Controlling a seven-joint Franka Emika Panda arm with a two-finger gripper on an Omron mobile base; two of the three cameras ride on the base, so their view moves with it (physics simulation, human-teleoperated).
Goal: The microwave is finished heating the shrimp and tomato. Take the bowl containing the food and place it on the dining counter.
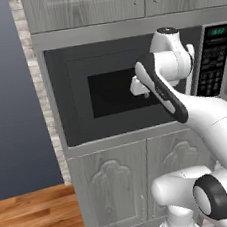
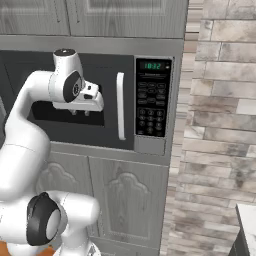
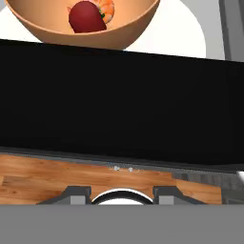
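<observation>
Fingers [image 2: 80, 112] of the white arm hang as two short pale tips beneath the hand, pointing downward in front of the dark window of the microwave [image 2: 117, 70]; they stand a little apart, with nothing seen between them. Just to their right runs the pale vertical bar handle [image 2: 120, 106], and beyond it the keypad [image 2: 152, 110] under a green display. In the left base view the hand sits before the same black door, which looks closed there, with grey cabinet doors [image 1: 115, 191] below. Seen from the hand, the orange-tan bowl [image 3: 128, 29] rests on the white turntable [image 3: 183, 33], holding the dark-red tomato [image 3: 86, 17] with the pale orange shrimp [image 3: 106, 8] touching its right side. A broad black band lies beneath.
</observation>
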